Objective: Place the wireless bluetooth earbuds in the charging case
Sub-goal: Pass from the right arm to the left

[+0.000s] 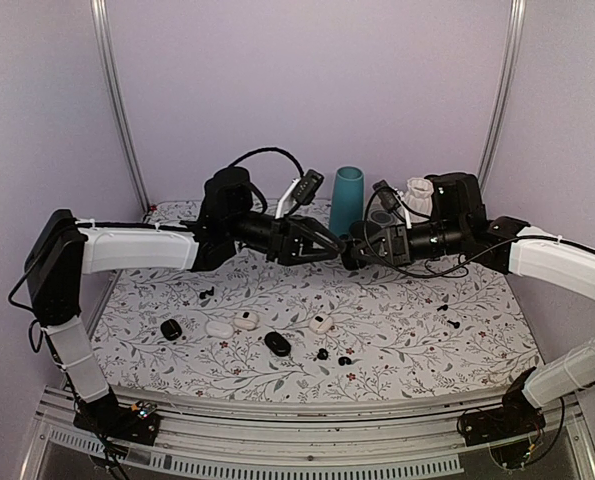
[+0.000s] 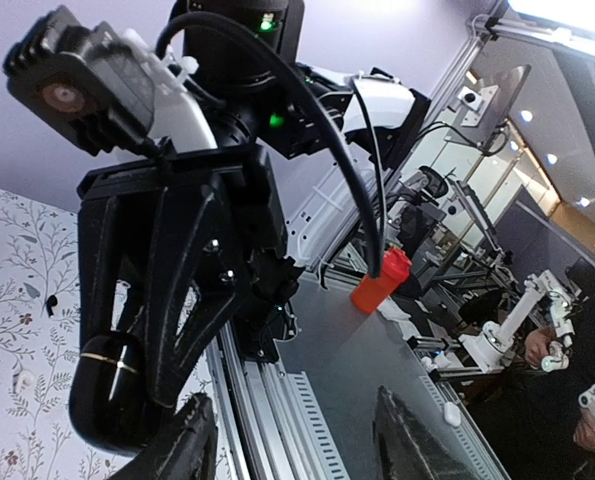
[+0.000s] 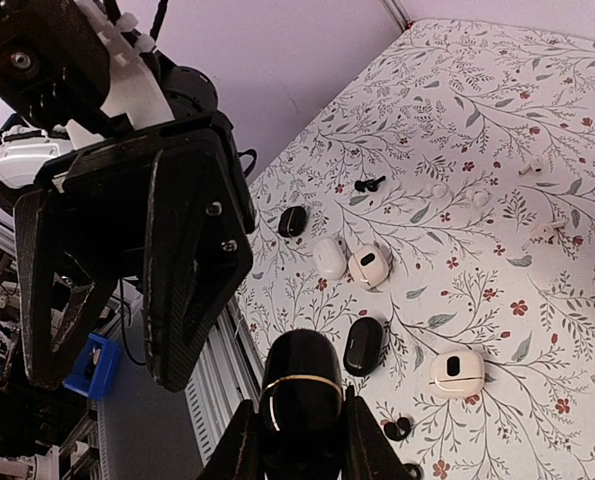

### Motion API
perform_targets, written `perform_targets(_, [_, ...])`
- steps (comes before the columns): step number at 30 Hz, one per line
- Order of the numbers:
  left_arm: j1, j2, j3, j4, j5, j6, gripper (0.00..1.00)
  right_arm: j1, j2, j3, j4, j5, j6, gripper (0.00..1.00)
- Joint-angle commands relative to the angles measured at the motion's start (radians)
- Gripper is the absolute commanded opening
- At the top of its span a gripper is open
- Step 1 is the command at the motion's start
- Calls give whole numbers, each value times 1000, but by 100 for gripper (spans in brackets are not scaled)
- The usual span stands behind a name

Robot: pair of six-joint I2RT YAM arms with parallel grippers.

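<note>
**Item:** charging case [image 3: 301, 380], black, glossy, pebble-shaped, with a thin gold seam; lid shut

**Location:** aloft over the middle of the table [image 3: 497, 150], between the fingers of the right tool [image 3: 297, 440]. The domed end beyond the seam stands proud of the fingertips

**Right tool:** closed on the charging case, gripping it by its sides

**Left tool** [image 2: 292, 445]**:** fingers spread, nothing between them. It faces the right tool tip to tip

**Relation, case to left tool:** in the left wrist view the case sits off to one side of the gap, just beside one finger and not between the pair. Whether they touch cannot be told

**Item:** earbuds [image 3: 397, 428], small glossy black buds, loose on the table towards its near edge. They lie below both tools and well apart from them, none in any case

**Also on the table:** a black oval case [image 3: 364, 345], shut, and white cases [image 3: 457, 368] near it

**Step in hand (judgement):** the left tool is lining up on the held case, probably to take the lid end and open it

**Handling note (judgement):**
- Shift the left tool sideways until the domed end lies squarely between its fingers
- Close only beyond the seam, lightly, since the gloss may slip
- Have the right tool hold firm on the base
- Lift the lid along its hinge rather than tugging the case loose
</note>
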Motion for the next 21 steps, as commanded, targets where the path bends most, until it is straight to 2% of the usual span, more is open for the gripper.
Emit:
perform_targets(1, [17, 18, 27, -71, -76, 51, 55, 10, -16, 35, 0, -13, -22, 3])
perform_targets(5, [30, 46, 53, -131, -78, 63, 55, 23, -35, 31, 5, -25, -33, 3])
perform_targets(21, [71, 21, 16, -120, -136, 53, 57, 41, -46, 37, -14, -12, -49, 3])
